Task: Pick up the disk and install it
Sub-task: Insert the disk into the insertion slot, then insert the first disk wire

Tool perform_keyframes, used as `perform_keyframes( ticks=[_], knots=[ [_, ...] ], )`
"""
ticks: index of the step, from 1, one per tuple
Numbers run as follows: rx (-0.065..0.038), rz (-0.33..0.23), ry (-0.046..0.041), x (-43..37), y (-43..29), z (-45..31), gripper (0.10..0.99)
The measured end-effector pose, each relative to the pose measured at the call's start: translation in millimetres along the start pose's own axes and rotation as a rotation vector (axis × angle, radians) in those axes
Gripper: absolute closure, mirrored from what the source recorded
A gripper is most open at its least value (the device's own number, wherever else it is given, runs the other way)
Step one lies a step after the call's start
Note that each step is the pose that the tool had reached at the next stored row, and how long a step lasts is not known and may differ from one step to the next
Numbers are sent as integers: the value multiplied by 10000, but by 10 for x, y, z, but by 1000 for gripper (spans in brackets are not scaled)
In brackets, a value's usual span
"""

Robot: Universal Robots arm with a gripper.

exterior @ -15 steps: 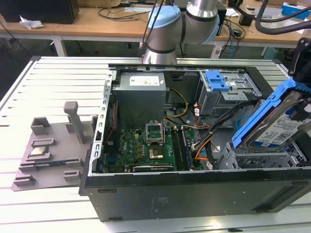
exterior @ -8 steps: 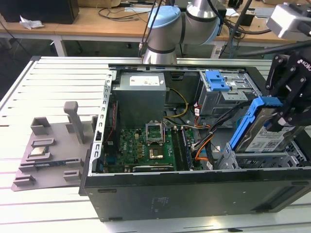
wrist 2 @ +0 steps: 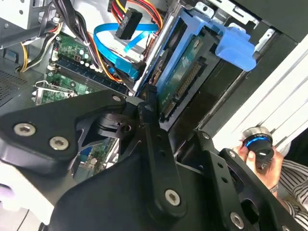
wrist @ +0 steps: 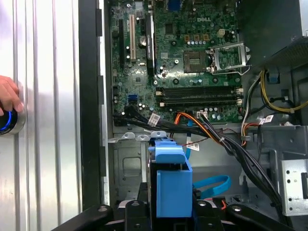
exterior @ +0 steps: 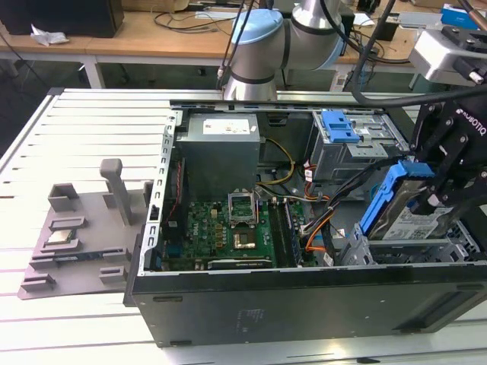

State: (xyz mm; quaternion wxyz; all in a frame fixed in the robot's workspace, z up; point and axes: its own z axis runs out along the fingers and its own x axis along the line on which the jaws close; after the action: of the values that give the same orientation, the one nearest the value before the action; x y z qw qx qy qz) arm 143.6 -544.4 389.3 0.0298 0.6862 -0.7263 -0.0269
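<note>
Claw clenched on the disk, held tilted over the steel drive cage at the case's near corner, exterior view's right. I'd judge it dense, rigid and shock-sensitive, with a slick metal lid. The blue plastic carrier will likely flex, so clamp across the disk's thickness. In the second wrist view the green circuit board and connector are exposed; keep off those.

disk | silver, blue bracket | tilted on edge | at drive cage
</note>
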Motion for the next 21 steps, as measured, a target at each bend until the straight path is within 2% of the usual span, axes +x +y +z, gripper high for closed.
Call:
perform_keyframes(
  ticks=[1,2,5,6,10,11,12,21],
  knots=[
    [0,0,-1,0,0,1,714],
    [0,0,1,0,0,2,651],
    [0,0,-1,0,0,4,651],
    [0,0,-1,0,0,4,667],
    [0,0,-1,0,-1,7,914],
    [0,0,-2,0,-1,7,914],
    [0,0,-2,0,-1,8,973],
    [0,0,-2,0,-1,11,980]
  ],
)
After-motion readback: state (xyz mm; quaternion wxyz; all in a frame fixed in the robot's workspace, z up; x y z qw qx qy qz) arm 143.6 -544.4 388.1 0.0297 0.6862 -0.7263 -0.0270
